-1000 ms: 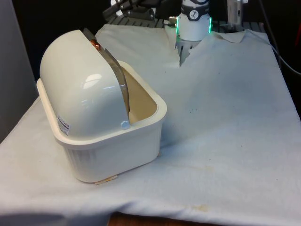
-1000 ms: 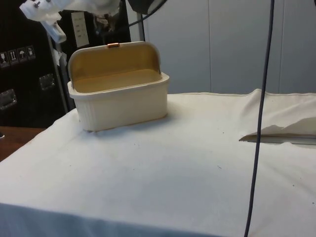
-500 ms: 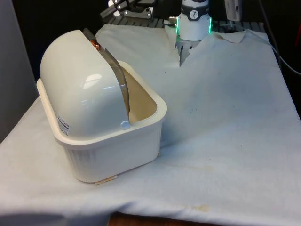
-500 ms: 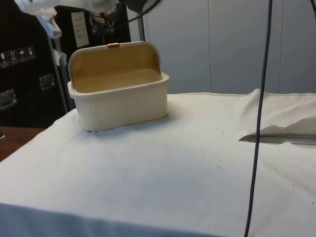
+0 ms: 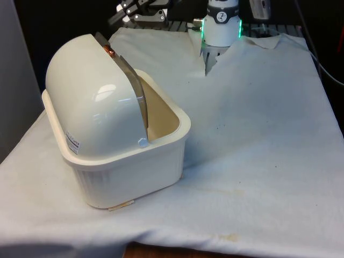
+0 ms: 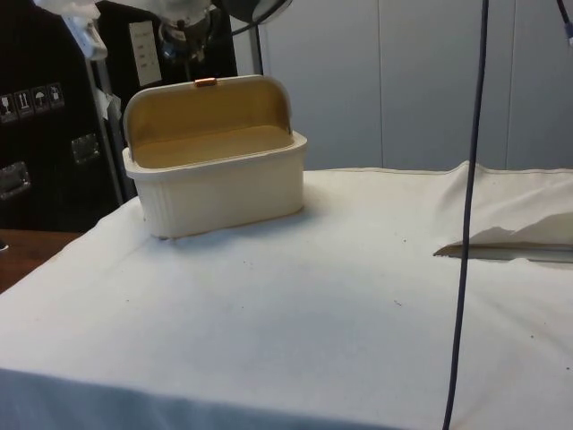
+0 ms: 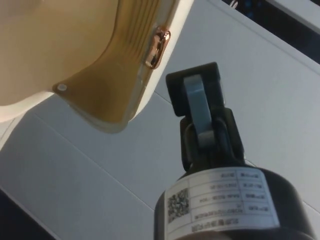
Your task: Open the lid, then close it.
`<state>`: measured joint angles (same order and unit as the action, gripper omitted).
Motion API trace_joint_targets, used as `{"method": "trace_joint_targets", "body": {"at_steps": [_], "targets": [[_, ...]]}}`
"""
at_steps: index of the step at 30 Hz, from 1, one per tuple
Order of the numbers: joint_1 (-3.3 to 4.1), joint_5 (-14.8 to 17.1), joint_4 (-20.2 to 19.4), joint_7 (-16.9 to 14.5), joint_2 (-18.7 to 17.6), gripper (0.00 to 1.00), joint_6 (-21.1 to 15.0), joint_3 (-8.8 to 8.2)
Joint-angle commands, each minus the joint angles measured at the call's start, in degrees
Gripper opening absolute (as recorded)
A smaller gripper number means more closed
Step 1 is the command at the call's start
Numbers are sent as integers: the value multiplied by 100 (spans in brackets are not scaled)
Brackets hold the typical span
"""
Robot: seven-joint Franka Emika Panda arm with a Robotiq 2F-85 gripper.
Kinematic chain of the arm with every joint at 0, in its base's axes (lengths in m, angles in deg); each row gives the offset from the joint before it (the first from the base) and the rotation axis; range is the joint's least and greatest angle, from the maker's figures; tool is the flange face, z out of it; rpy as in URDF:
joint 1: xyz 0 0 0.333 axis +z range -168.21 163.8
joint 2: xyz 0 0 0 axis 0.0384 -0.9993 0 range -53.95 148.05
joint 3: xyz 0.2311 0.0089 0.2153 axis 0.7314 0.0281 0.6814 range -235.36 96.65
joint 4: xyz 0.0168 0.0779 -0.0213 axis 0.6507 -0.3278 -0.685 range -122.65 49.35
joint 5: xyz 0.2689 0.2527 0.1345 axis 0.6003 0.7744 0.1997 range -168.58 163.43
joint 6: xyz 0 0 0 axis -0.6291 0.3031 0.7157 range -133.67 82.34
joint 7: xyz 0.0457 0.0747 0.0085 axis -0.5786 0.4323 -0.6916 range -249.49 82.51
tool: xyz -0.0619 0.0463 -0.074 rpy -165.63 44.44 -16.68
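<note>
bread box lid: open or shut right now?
Open. The lid is rolled back, the box interior exposed in the side view. The gripper hangs clear of the copper handle.

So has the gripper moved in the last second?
Yes. In the front view the gripper has shifted toward the view's left and slightly down, away from the arm's base. The bread box stays put, lid open.

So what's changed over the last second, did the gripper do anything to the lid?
The gripper has drifted toward the front view's left, above and behind the bread box, touching nothing. Nothing was taken hold of or let go. The lid stays rolled open, its copper handle at the top, and the box has not shifted on the white cloth.
</note>
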<state>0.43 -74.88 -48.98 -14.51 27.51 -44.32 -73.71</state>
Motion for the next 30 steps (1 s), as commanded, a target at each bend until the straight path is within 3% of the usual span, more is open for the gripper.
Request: {"method": "trace_joint_targets", "body": {"at_steps": [1,2,3,5,9,10,11,18,19,21,27,28,30], "targets": [[-40,74,40,11,-23,0,-103,0],[-6,23,17,6,-11,0,-23,-11],[-46,92,52,23,-29,0,-126,-11],[-57,138,80,63,-40,0,-178,-46],[-63,206,103,109,-46,0,-269,-103],[-29,160,86,120,-23,0,-206,-126],[-69,241,120,126,-46,0,-304,-126],[-86,407,172,172,-63,0,-430,-206],[-40,361,155,160,-40,0,-338,-223],[-92,487,183,212,-69,0,-510,-241],[-103,693,183,292,-69,0,-670,-304],[-63,619,178,275,-63,0,-573,-315],[-103,762,178,309,-69,0,-705,-315]]}}
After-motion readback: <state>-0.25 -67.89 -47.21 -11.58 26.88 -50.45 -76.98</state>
